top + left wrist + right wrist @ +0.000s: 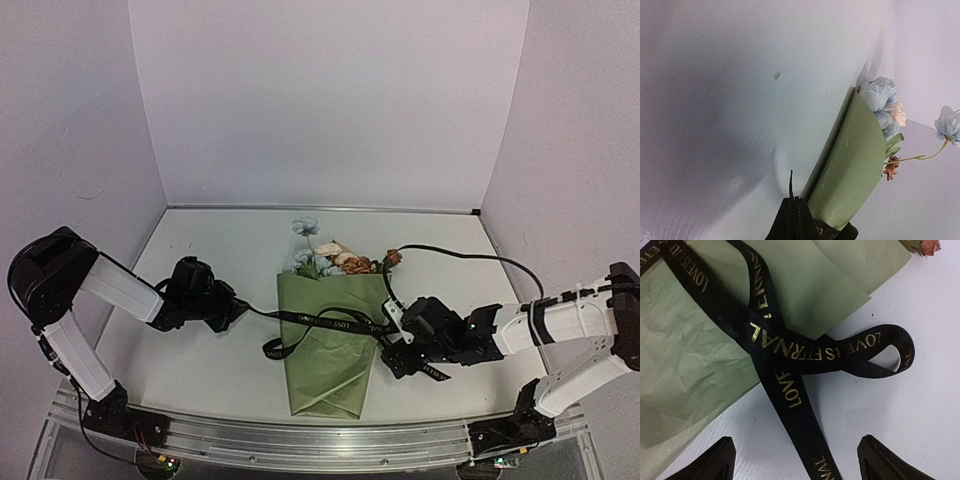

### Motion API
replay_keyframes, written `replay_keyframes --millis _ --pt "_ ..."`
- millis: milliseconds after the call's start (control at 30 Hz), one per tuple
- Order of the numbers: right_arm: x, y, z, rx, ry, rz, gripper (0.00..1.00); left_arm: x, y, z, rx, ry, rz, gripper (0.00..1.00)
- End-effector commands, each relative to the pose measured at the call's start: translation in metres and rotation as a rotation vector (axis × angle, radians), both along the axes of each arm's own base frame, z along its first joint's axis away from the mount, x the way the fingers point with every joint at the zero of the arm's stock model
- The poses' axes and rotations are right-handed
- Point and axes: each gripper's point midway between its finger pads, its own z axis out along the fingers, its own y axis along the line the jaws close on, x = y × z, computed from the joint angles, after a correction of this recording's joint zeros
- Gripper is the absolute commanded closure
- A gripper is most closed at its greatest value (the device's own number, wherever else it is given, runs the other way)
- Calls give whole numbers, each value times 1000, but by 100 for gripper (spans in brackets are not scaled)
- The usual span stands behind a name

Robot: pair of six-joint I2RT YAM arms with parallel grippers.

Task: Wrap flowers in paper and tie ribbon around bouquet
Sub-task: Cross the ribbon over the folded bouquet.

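The bouquet lies mid-table: olive-green paper (330,365) folded round the flowers (325,258), blooms pointing to the far wall. The black ribbon (335,320) with gold lettering runs across the paper. My left gripper (237,308) sits left of the bouquet, shut on the ribbon's left end; in the left wrist view a thin ribbon edge (790,185) sticks out of the closed fingers (802,222), with the paper (855,165) and flowers (885,100) beyond. My right gripper (400,345) hovers open at the paper's right edge. In its wrist view the ribbon (800,405) crosses itself and passes between the spread fingertips (715,462), untouched.
A black cable (470,258) arcs over the table from the blooms to my right arm. White walls close the back and both sides. An aluminium rail (320,435) runs along the near edge.
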Motion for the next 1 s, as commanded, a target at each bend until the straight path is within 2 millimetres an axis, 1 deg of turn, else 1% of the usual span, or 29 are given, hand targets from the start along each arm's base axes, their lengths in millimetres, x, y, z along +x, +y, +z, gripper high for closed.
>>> replay_keyframes --millis 0,67,133,200,267,333,400,433,500,600,700,800,867,967 --pt "8 12 -10 -48 -18 68 19 11 -2 24 5 -73 -30 100" --pt "13 11 -15 -76 -33 57 20 11 -1 26 5 -77 -28 100" --pt "19 12 -20 -102 -48 49 24 12 2 28 10 -85 -27 100" --pt "25 13 -23 -123 -63 38 30 12 4 30 17 -89 -26 100" --pt "30 16 -23 -127 -75 29 37 11 7 32 24 -93 -22 100" --pt "33 19 -24 -125 -82 21 47 10 11 34 33 -96 -14 100" --pt "34 18 -25 -128 -85 8 62 8 17 36 44 -102 -2 100" --pt "34 14 -25 -129 -87 -4 71 8 19 38 47 -109 1 100" --pt "32 6 -22 -127 -101 -30 84 6 24 41 61 -117 7 100" --pt "27 -10 -17 -125 -110 -71 99 3 30 48 89 -134 8 100" --pt "20 -24 -10 -137 -91 -103 100 -3 43 54 138 -148 23 100" --pt "13 -37 -4 -163 -66 -132 100 -12 63 52 182 -140 64 100" --pt "9 -49 1 -196 -63 -155 100 -18 75 51 197 -134 81 100" --pt "7 -67 10 -260 -71 -197 100 -26 99 46 234 -116 114 100"
